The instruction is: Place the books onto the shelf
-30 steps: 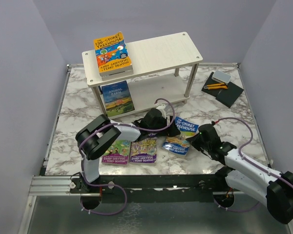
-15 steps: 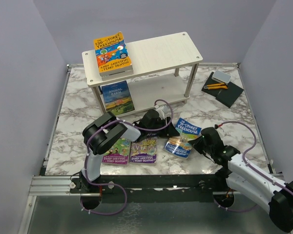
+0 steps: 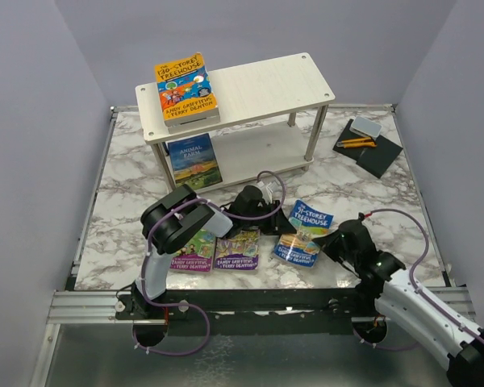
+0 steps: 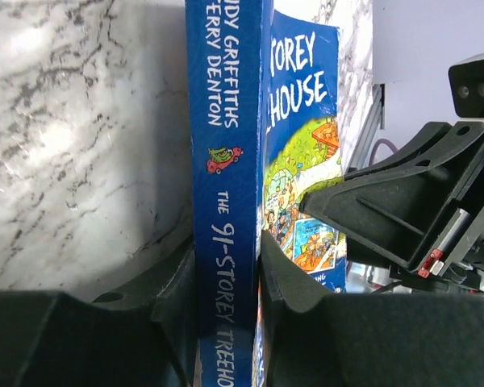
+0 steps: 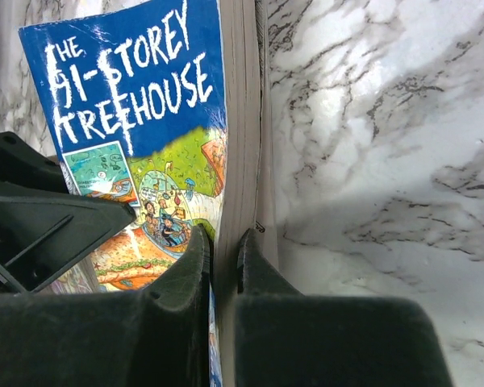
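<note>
A blue "91-Storey Treehouse" book [image 3: 304, 231] is raised on edge over the marble table, held from both sides. My left gripper [image 3: 277, 216] is shut on its spine [image 4: 226, 121], one finger pressed on each side. My right gripper [image 3: 327, 243] is shut on the page edge [image 5: 240, 145] at the opposite side; the front cover lies outside its left finger. The shelf [image 3: 258, 85] stands at the back with an orange Treehouse book [image 3: 185, 89] flat on its top board and "Animal Farm" [image 3: 194, 160] leaning at the lower tier. A green-pink book [image 3: 192, 250] and a purple book [image 3: 238, 248] lie flat near the front.
A black pad [image 3: 369, 147] with pencils and an eraser lies at the back right. The shelf's silver posts [image 3: 315, 133] stand behind the held book. The two flat books lie just left of my left gripper, beside the left arm [image 3: 177, 226].
My left gripper has closed onto the blue book's spine. The right arm has drawn back toward the near edge, and the book has shifted slightly nearer and tipped up more.
</note>
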`<action>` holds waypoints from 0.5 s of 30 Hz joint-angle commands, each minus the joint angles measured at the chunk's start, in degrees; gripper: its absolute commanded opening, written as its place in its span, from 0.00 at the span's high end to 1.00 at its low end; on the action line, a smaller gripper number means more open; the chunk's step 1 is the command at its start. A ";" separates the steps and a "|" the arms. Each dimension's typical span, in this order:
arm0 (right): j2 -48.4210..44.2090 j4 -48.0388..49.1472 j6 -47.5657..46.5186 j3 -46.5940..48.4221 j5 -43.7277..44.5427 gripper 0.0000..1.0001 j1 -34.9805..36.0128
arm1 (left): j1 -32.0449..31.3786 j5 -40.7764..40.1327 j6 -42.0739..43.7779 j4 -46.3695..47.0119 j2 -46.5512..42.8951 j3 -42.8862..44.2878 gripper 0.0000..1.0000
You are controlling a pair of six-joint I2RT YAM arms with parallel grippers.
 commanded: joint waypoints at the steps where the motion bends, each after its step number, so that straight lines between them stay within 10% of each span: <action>1: -3.24 -4.09 0.60 -0.64 -0.71 1.00 0.28 | -3.30 6.54 -2.04 -4.36 1.10 -2.18 1.00; 5: -5.37 -5.91 -0.39 0.74 -0.53 0.98 0.32 | -3.26 5.16 -3.00 -3.79 -2.56 -2.08 1.00; 15: -11.04 -10.42 -6.37 6.87 -0.72 0.51 0.30 | -3.20 1.27 -6.58 -3.57 -15.15 -2.16 1.00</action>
